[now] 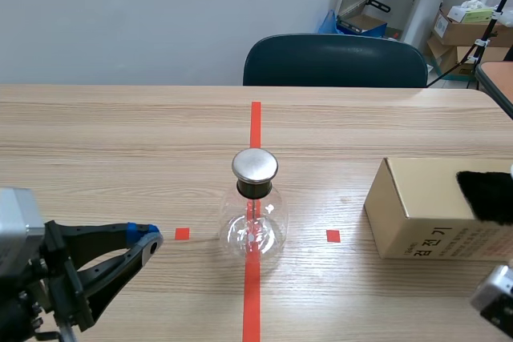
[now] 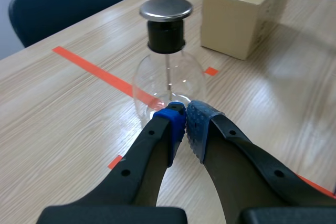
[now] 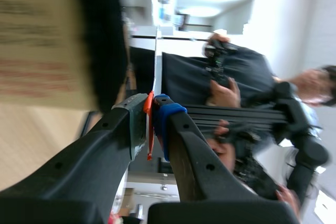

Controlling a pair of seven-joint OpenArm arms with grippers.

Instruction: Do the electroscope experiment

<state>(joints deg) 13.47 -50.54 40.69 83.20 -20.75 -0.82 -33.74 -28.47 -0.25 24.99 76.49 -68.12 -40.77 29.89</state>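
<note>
The electroscope (image 1: 255, 218), a clear glass flask with a black neck and a flat metal cap (image 1: 255, 165), stands on the red tape line at the table's middle. My left gripper (image 1: 149, 237) is above the table at the near left, shut on nothing. In the left wrist view the left gripper (image 2: 185, 123) has its blue pads together just short of the electroscope (image 2: 168, 74). My right gripper (image 3: 150, 106) is shut on a thin object (image 3: 157, 61), pale above and orange at the grip. It is beside a black furry cloth (image 3: 105, 40) lying on a cardboard box (image 3: 37, 40).
The cardboard box (image 1: 425, 206) sits at the right with the black cloth (image 1: 487, 195) on its top. A dark chair (image 1: 335, 62) stands behind the table's far edge. A person (image 3: 231, 93) with a camera is in the background of the right wrist view.
</note>
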